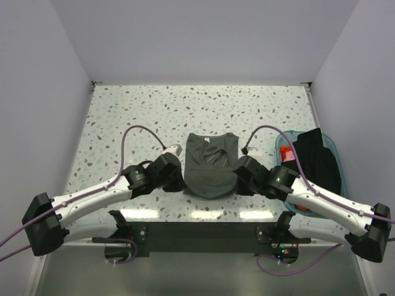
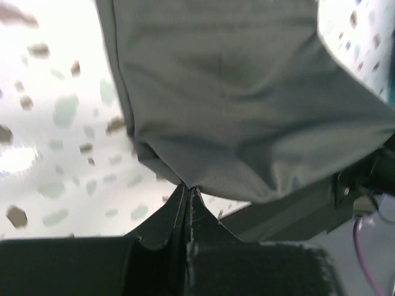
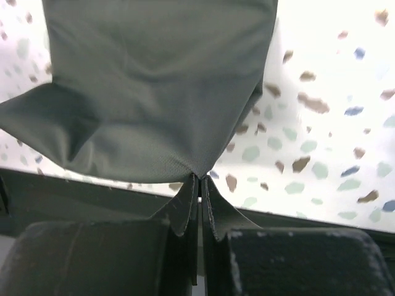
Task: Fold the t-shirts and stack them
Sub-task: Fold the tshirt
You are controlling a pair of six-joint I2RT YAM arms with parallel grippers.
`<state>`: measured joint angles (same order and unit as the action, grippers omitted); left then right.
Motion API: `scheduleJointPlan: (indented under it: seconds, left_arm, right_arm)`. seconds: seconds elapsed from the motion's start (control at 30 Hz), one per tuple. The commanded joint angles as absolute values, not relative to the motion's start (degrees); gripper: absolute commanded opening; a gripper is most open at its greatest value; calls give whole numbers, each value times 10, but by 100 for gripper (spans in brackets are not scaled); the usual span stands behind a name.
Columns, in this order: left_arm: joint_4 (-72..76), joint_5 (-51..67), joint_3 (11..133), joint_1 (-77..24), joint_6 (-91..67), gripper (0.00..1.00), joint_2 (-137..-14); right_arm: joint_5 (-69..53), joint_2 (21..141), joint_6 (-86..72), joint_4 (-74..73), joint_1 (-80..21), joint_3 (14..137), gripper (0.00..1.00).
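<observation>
Grey-green t-shirt [image 1: 210,168] is part-folded; left gripper [image 2: 187,192] and right gripper [image 3: 200,180] each pinch a near corner, jaws fully closed. Black t-shirt [image 1: 318,161] and red-orange t-shirt [image 1: 285,153] lie unfolded in teal tub [image 1: 335,148].

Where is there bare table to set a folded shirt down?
Bare table spans the far side beyond the grey-green shirt, and the far left corner. Crowded: the near edge, where the left claw and right claw pinch its corners, and the right side, held by the teal tub.

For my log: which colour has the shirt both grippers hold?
Dark grey-green shirt; left wrist view best.
</observation>
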<state>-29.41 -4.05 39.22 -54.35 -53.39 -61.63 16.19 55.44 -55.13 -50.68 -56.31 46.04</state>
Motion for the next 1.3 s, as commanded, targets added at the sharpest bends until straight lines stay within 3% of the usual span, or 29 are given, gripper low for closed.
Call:
scheduleJointPlan:
  seconds: [0.0,0.77,1.03,1.07,1.1,1.17,1.2,1.27]
  left_arm:
    - [-278,-77,473,-500,-461,0,-662]
    - [-129,-28,765,-306,-357,0,-947]
    - [-77,32,898,-250,-347,0,-1130]
    - [-67,45,924,-244,-349,6,-1148]
    - [-55,60,932,-237,-351,33,-1178]
    - [-52,78,963,-228,-354,63,-1199]
    - [-53,83,975,-220,-342,74,-1208]
    - [-76,70,1004,-209,-320,78,-1201]
  right_arm:
    - [222,594,-485,-519,-521,527,0]
    - [95,874,-310,-339,-239,778,0]
    - [24,1079,-306,-287,-172,893,1]
    - [23,1102,-304,-291,-168,909,17]
    - [20,1128,-297,-298,-164,952,28]
    - [26,1186,-289,-336,-160,999,57]
    - [32,1196,-280,-344,-160,1032,64]
    - [56,1199,-272,-371,-159,1051,70]
